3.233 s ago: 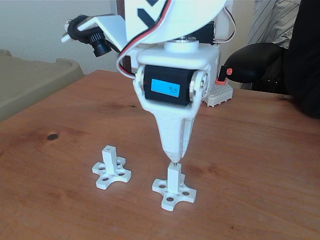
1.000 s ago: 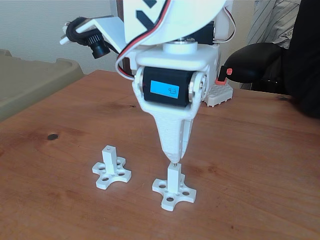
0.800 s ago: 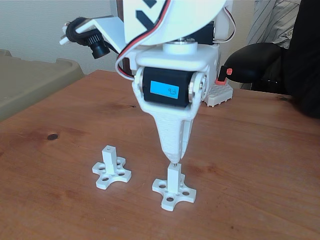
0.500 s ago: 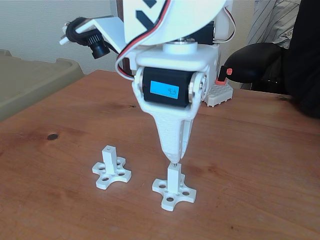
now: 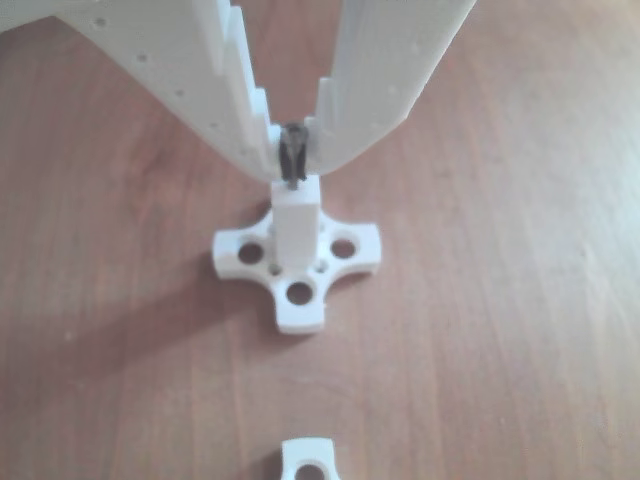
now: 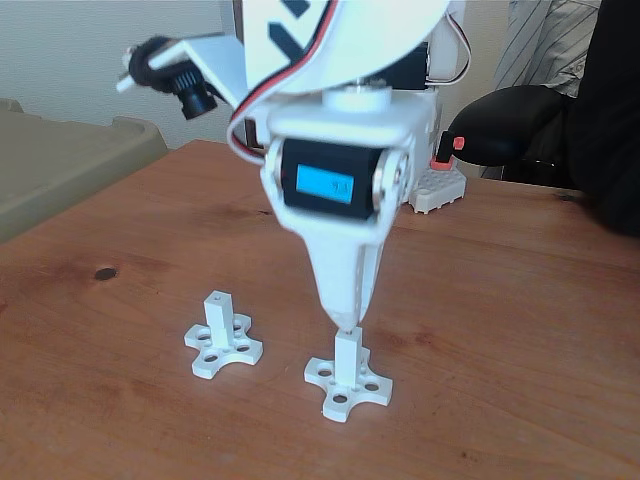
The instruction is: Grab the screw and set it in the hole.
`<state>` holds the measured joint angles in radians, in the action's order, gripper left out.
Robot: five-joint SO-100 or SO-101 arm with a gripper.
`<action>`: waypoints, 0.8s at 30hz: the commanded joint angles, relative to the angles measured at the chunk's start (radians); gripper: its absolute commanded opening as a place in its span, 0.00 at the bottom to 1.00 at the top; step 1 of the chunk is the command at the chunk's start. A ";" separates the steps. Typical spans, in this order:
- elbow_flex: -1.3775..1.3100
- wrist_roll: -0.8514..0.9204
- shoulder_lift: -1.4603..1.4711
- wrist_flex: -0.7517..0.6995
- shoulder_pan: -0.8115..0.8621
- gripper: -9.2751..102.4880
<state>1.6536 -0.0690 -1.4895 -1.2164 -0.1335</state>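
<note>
White plastic marks the near edge of the other view: the tip of a second cross-shaped base (image 5: 306,460) pokes up at the bottom of the picture, one round hole showing in it. In the fixed view that same piece stands whole as the spare post (image 6: 222,338) on the wooden table (image 6: 520,330), to the left of the one I work over and well apart from it.

Next comes the target post (image 5: 298,225), square and upright on its cross-shaped base (image 5: 300,270), whose arms each carry a larger round hole. The hole (image 5: 294,185) in the post's end face sits right under my tips; I cannot make out its rim, since the screw covers it.

My gripper (image 5: 295,160) hangs straight above that post, and my two jaws are pinched together on the screw (image 5: 293,158), a thin dark sliver held upright between them. Its lower end reaches the top of the post, though the blur keeps me from telling whether it has entered. In the fixed view my gripper (image 6: 346,322) tapers down to a point that meets the post top (image 6: 346,340).

Farther back, a blue-faced servo (image 6: 325,183) sits above my jaws, a black camera (image 6: 185,85) juts out to the left, and a person's dark sleeve (image 6: 610,110) fills the far right corner.
</note>
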 commanded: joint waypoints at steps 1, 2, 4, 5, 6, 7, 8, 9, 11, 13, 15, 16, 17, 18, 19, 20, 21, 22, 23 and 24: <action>-0.054 0.014 -0.017 0.021 0.012 0.04; -0.054 0.014 -0.017 0.020 0.012 0.04; -0.054 0.014 -0.018 0.017 0.009 0.04; -0.052 0.014 -0.020 0.015 0.006 0.04; -0.051 0.014 -0.020 0.015 0.005 0.04; -0.049 0.014 -0.021 0.015 0.005 0.04; -0.049 0.014 -0.023 0.015 0.005 0.04; -0.048 0.015 -0.025 0.014 0.005 0.04; -0.048 0.018 -0.026 0.006 0.005 0.04; -0.048 0.020 -0.026 -0.002 0.003 0.05; -0.046 0.015 -0.026 -0.006 0.002 0.08; -0.046 0.014 -0.028 -0.012 0.002 0.09; -0.046 0.014 -0.028 -0.017 0.000 0.10; -0.048 0.014 -0.029 -0.023 0.000 0.12; -0.048 0.012 -0.031 -0.026 -0.002 0.13; -0.048 0.012 -0.031 -0.029 -0.002 0.14; -0.048 0.011 -0.031 -0.034 -0.003 0.15; -0.048 0.011 -0.031 -0.035 -0.003 0.15; -0.048 0.011 -0.031 -0.040 -0.005 0.16; -0.048 0.011 -0.031 -0.041 -0.005 0.17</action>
<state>1.6552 -0.0598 -1.4834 -1.2517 -0.1258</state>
